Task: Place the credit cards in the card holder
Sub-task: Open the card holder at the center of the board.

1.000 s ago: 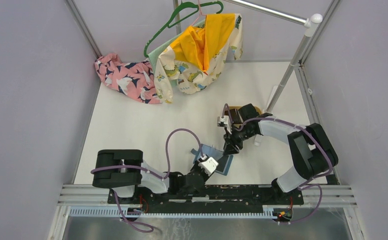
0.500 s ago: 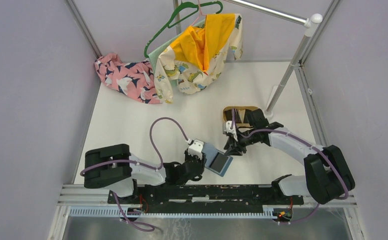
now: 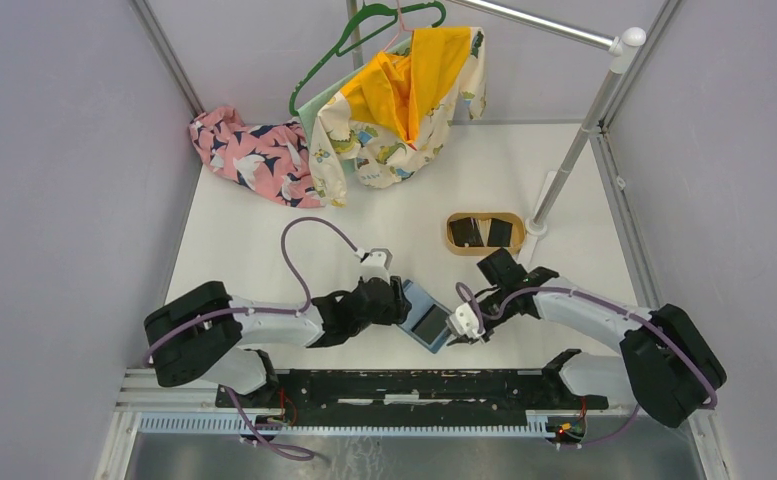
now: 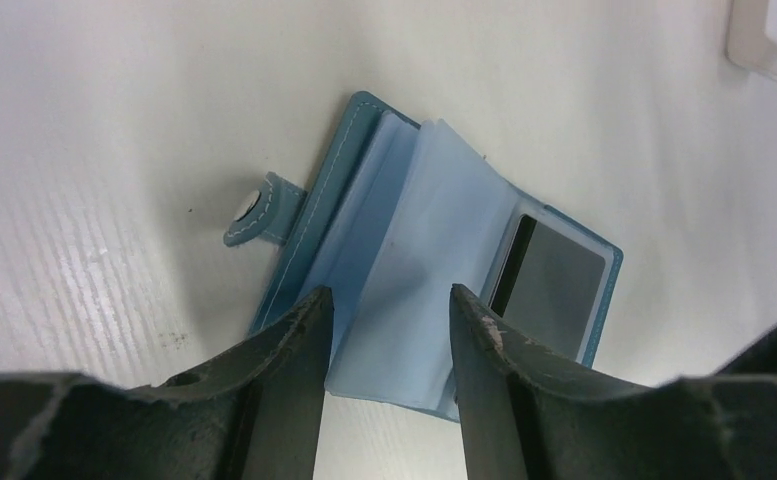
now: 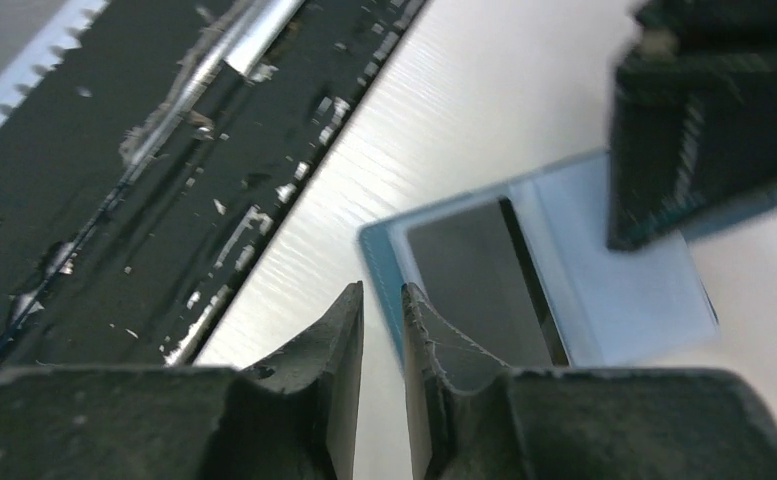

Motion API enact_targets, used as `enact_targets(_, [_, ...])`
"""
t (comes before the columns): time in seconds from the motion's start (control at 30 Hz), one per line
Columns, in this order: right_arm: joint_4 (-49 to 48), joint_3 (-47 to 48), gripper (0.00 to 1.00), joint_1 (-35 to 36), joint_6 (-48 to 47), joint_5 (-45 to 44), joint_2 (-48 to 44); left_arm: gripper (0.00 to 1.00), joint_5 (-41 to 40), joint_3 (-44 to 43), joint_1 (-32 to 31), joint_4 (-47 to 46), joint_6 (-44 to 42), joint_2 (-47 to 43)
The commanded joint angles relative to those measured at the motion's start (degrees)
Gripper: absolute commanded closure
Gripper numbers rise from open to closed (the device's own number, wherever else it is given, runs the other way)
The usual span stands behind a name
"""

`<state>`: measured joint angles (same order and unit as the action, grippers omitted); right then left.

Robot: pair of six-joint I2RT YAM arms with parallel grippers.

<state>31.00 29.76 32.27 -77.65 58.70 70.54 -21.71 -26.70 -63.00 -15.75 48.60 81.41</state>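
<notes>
We are looking at the soft teal card holder [image 3: 426, 315] lying open on the white table [image 3: 264, 250] between both claws. Its clear plastic sleeves are fanning out, with one dark flat card [image 4: 554, 285] tucked inside. Two more dark cards [image 3: 465, 232] are sitting in the oval wooden tray [image 3: 484, 214]. The left gripper [image 4: 389, 300] is gaping empty at the holder's edge. The right gripper [image 5: 382, 295] is showing only a slit and holding nothing.

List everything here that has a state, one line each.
card holder: open, lying flat on the table.
snap tab: unfastened.
dark card: tucked in a pocket of the holder.
left gripper: open, fingers apart over the holder's near edge.
right gripper: jaws a narrow gap apart, nothing between them.
wooden tray: holds two dark cards.
</notes>
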Motion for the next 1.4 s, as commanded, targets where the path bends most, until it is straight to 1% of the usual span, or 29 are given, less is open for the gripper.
enact_targets(0.0, [-0.76, 0.88, 0.76, 7.54, -3.82, -0.33, 0.35, 0.47, 6.72, -5.02, 3.31, 12.12, -6.19, -0.1])
enact_targets(0.07, [-7.11, 0.74, 0.79, 12.0, 4.87, -4.26, 0.22, 0.48, 7.1, -6.19, 4.36, 15.01, -7.18, -0.11])
enact_targets(0.13, [-12.44, 0.93, 0.79, 15.35, 12.97, -9.2, 0.72, 0.49, 7.72, -6.79, 5.3, 17.15, -7.62, 0.0])
enact_targets(0.17, [-14.29, 1.44, 0.79, 16.82, 16.62, -11.36, 1.34, 0.49, 7.91, -6.92, 5.72, 17.99, -7.64, 0.25])
enact_targets(0.27, [-16.69, 3.74, 0.79, 21.52, 23.55, -17.99, 3.63, 0.51, 8.48, -7.51, 6.3, 19.52, -7.73, 1.41])
enact_targets(0.4, [-17.09, 6.32, 0.79, 26.57, 28.05, -26.26, 8.05, 0.52, 9.66, -7.89, 6.4, 19.37, -7.64, 2.79])
enact_targets(0.5, [-15.98, 7.92, 0.79, 27.33, 29.07, -29.9, 10.19, 0.57, 10.83, -8.13, 6.51, 18.7, -7.22, 3.97])
enact_targets(0.63, [-15.23, 7.76, 0.78, 27.19, 28.7, -33.26, 10.27, 0.64, 12.65, -6.95, 6.44, 16.76, -4.66, 4.57])
enact_targets(0.7, [-14.24, 8.01, 0.78, 26.35, 27.99, -34.41, 10.55, 0.67, 13.48, -5.79, 6.49, 16.03, -2.69, 4.36])
enact_targets(0.8, [-12.26, 8.52, 0.77, 23.45, 26.97, -34.53, 10.59, 0.67, 14.13, -3.49, 6.46, 12.94, 0.48, 3.61])
enact_targets(0.93, [-11.38, 8.32, 0.77, 18.06, 26.25, -35.29, 8.71, 0.67, 15.66, 0.9, 6.43, 7.07, 5.06, 2.03])
enact_targets(1.03, [-11.02, 8.03, 0.77, 13.45, 25.52, -34.51, 6.99, 0.67, 17.03, 2.46, 6.44, 2.07, 7.26, 1.93])
enact_targets(1.13, [-7.33, 8.54, 0.73, 9.2, 22.5, -27.63, 5.52, 0.67, 17.96, 2.36, 6.41, -0.72, 7.71, 2.55])
enact_targets(1.2, [-2.62, 9.28, 0.7, 7.04, 17.53, -21.93, 4.19, 0.68, 17.07, 2.44, 6.46, -0.43, 7.24, 1.51])
enact_targets(1.3, [0.0, 9.62, 0.65, 2.38, 14.2, -16.93, 1.37, 0.67, 13.36, 2.31, 6.41, 4.3, 4.67, -3.11])
enact_targets(1.37, [0.11, 9.7, 0.64, -1.96, 14.17, -14.45, 0.06, 0.65, 10.13, 2.22, 6.45, 8.66, 2.47, -7.76])
